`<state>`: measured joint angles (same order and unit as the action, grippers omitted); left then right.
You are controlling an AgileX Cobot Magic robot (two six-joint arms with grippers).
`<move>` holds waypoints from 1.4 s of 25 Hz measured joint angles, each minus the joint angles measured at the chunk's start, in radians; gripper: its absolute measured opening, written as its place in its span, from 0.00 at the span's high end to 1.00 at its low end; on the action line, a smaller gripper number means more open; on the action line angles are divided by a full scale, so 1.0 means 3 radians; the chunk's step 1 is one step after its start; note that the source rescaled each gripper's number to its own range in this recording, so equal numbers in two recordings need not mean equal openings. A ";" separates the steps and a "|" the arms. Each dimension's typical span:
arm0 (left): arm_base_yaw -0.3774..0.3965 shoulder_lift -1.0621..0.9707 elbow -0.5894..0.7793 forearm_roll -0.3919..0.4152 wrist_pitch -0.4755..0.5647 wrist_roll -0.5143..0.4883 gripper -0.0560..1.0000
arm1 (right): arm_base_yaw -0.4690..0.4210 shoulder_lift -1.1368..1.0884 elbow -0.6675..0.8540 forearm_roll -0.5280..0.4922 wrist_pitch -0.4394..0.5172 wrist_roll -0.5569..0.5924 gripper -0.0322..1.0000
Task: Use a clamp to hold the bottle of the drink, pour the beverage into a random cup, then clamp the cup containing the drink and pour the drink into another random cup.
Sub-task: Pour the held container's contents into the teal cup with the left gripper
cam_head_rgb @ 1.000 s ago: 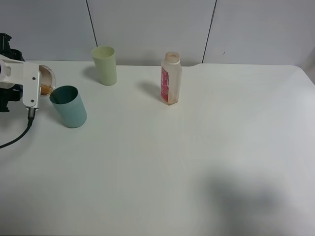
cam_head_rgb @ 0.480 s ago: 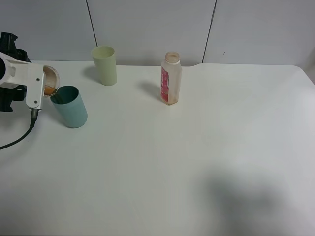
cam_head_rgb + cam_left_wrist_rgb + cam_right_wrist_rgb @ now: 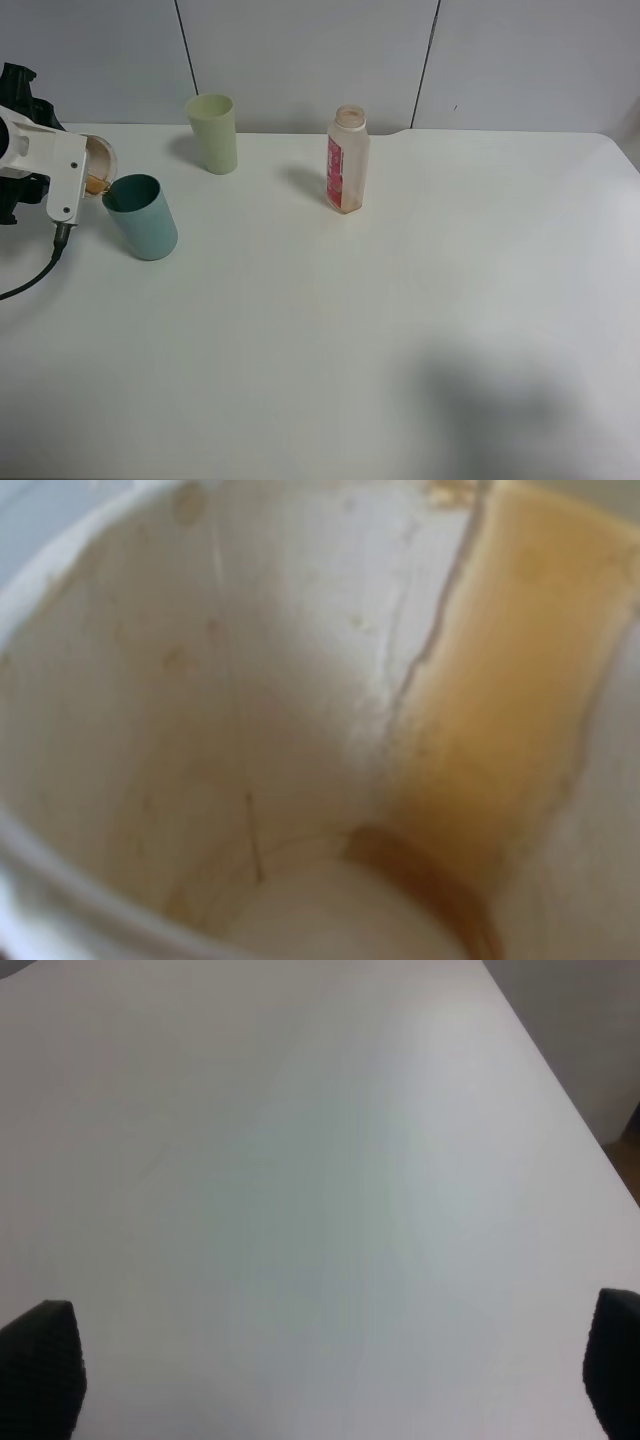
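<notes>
The left hand (image 3: 88,172) is closed on the tipped cup (image 3: 100,165), pouring brown drink (image 3: 500,710) into the teal cup (image 3: 141,216). The bottle (image 3: 347,160) stands aside on the table (image 3: 400,330); only finishing remains. The right hand (image 3: 320,1380) is wide open, empty.

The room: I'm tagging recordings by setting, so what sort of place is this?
Probably a lab test bench: a bare white table, plain grey wall panels, and only cups and a bottle set out.

Left gripper (image 3: 72,170): fingers hidden behind its white housing;
Held cup (image 3: 300,680): blurred, edge-cropped;
Right gripper (image 3: 320,1360): only two fingertips visible
</notes>
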<state>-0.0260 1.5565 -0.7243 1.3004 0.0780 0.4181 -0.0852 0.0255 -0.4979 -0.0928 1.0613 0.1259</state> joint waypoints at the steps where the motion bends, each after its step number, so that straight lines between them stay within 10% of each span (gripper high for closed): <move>1: 0.0000 0.0000 0.0000 0.0003 0.0000 0.0000 0.94 | 0.0000 0.0000 0.0000 0.0000 0.0000 0.0000 0.00; 35: -0.0194 -0.0010 -0.0172 0.0087 0.0184 0.0006 0.94 | 0.0000 0.0000 0.0000 0.0000 0.0000 0.0000 0.00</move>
<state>-0.0841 1.5536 -0.7758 1.3266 0.1331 0.4198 -0.0852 0.0255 -0.4979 -0.0928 1.0613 0.1259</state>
